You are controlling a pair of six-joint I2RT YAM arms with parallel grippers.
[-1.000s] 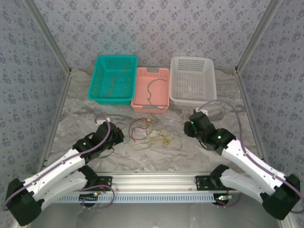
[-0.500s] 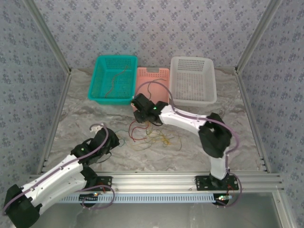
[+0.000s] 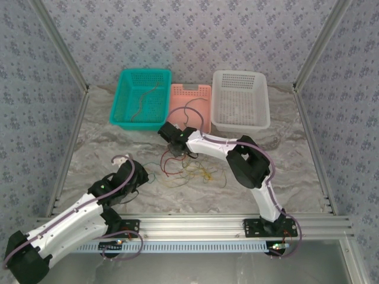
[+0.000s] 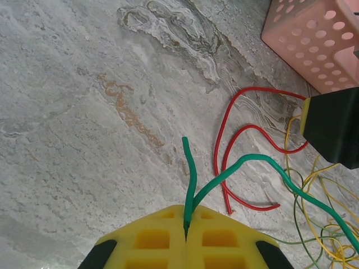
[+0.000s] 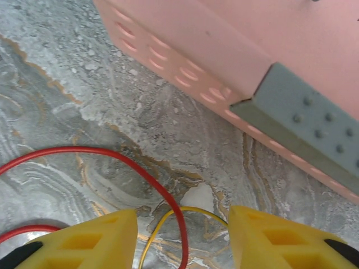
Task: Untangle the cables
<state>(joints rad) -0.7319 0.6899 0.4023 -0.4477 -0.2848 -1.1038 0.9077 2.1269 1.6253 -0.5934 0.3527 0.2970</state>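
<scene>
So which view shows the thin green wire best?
Left wrist: the thin green wire is close up, pinched in the shut left gripper. Top external shows a faint thread beside that gripper. Right wrist frames a thin red wire and a thin yellow wire.

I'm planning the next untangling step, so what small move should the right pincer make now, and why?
Probably lower the right pincer and close it on the red cable: that cable runs between its open jaws, while the left pincer clamps the green cable, so the two could be drawn apart.
</scene>
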